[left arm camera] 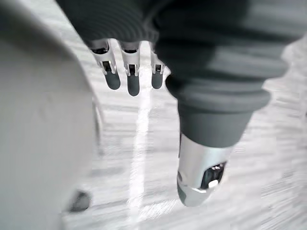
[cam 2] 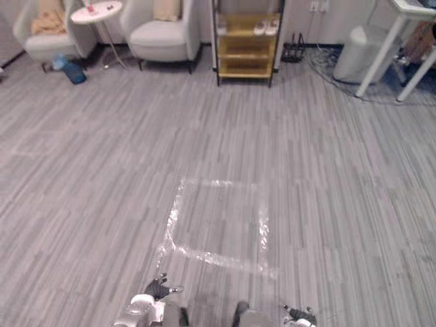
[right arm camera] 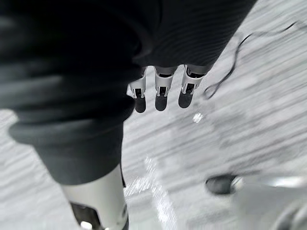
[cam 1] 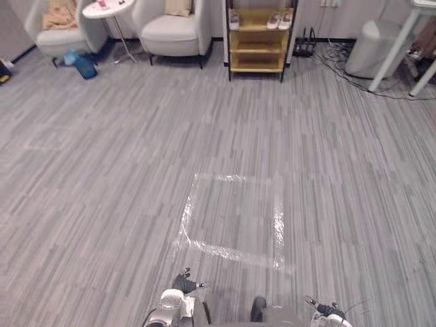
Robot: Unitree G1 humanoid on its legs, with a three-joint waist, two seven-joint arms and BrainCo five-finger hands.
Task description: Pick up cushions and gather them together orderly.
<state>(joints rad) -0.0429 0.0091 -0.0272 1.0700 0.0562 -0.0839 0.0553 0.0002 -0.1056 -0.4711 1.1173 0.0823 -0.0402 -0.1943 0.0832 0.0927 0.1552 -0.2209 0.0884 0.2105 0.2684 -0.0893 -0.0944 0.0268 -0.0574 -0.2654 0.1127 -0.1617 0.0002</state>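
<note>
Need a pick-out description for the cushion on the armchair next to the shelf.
Find the yellow shelf at the far wall. The white armchair just left of it has a flat beige cushion propped against its backrest. The other armchair, beyond the round table, holds a rumpled peach bundle in front of a cushion.

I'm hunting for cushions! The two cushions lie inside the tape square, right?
No. The left eye view shows the tan cushion on the left armchair and the beige cushion on the right armchair, not inside the tape square.
</note>
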